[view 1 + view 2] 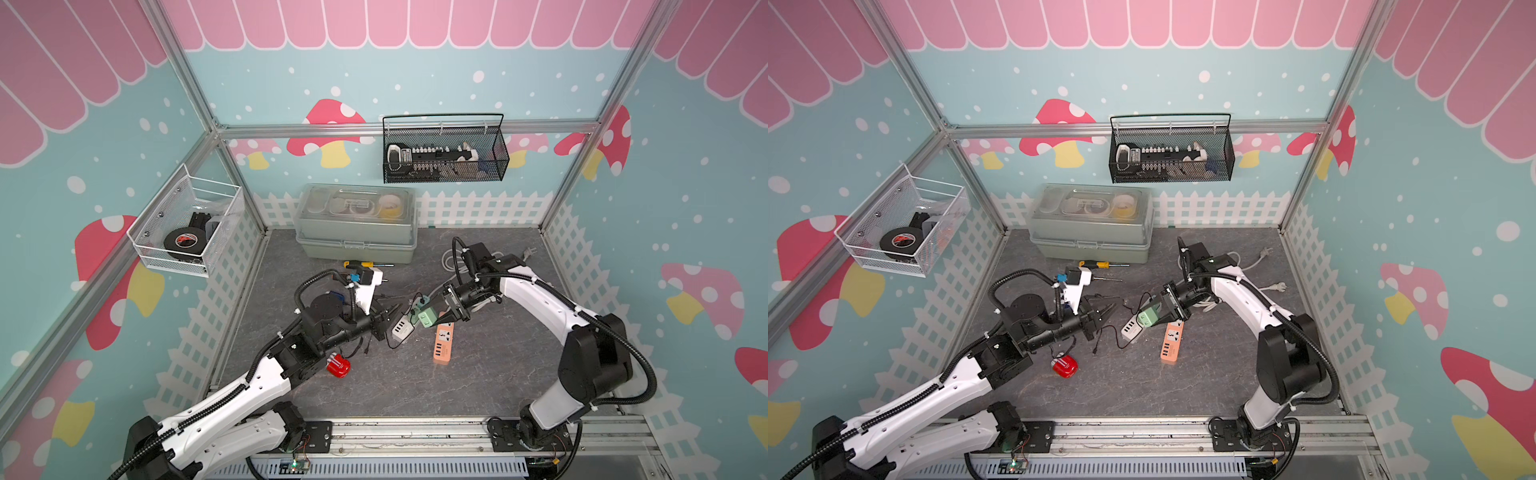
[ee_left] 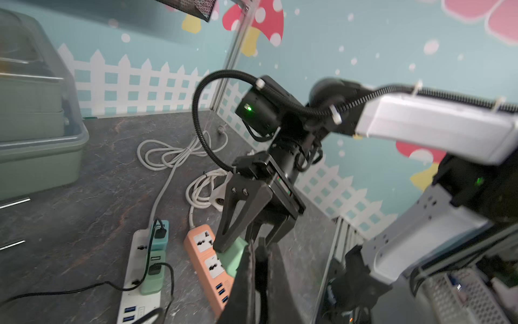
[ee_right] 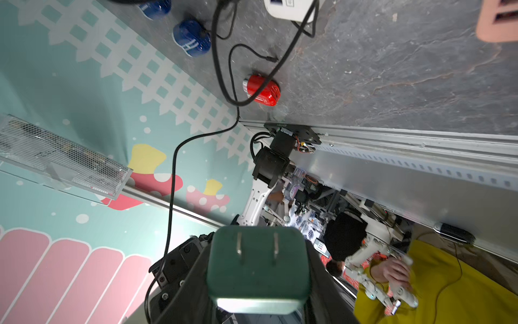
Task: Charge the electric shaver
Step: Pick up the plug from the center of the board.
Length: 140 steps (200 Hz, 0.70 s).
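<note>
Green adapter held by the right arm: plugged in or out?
Out: the right fingers clamp the green adapter, both prongs bare in the right wrist view.

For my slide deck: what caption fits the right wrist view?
Right gripper holds a green two-prong charger; red device lies on the grey table.

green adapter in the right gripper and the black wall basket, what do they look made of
Green adapter: looks like moulded plastic with a satin finish, going by its rounded corners and soft sheen. Its two prongs look like bare metal. Black wall basket: probably metal mesh on a wire frame, coated black; the fine grid is see-through.
</note>
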Each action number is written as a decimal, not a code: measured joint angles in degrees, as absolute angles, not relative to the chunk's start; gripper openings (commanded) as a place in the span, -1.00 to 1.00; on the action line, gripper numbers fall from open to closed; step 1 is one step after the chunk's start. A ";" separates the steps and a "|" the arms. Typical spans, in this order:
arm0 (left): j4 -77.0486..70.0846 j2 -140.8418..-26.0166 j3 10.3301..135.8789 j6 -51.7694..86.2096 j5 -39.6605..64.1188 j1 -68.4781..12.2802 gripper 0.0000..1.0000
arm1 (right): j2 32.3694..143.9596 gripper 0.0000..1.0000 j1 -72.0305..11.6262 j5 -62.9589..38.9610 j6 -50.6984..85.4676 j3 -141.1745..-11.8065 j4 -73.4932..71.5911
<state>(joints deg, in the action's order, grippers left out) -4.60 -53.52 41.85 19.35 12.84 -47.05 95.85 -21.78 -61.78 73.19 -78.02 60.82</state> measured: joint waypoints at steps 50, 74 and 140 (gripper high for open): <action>-1.13 -56.18 41.71 3.20 7.66 -51.75 -1.00 | 104.49 -1.00 -21.26 -62.22 53.89 -87.68 84.44; 0.95 -57.54 41.71 -1.93 5.76 -54.28 -1.00 | 105.34 -1.00 -21.26 -61.56 51.13 -88.07 88.92; 1.54 -60.16 41.76 -7.20 1.02 -58.94 -1.00 | 106.15 -1.00 -21.26 -60.31 53.78 -88.66 88.77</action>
<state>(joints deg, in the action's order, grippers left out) 1.54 -60.16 41.76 -7.20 1.02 -58.94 106.15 -21.26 -60.31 53.78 -88.66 88.77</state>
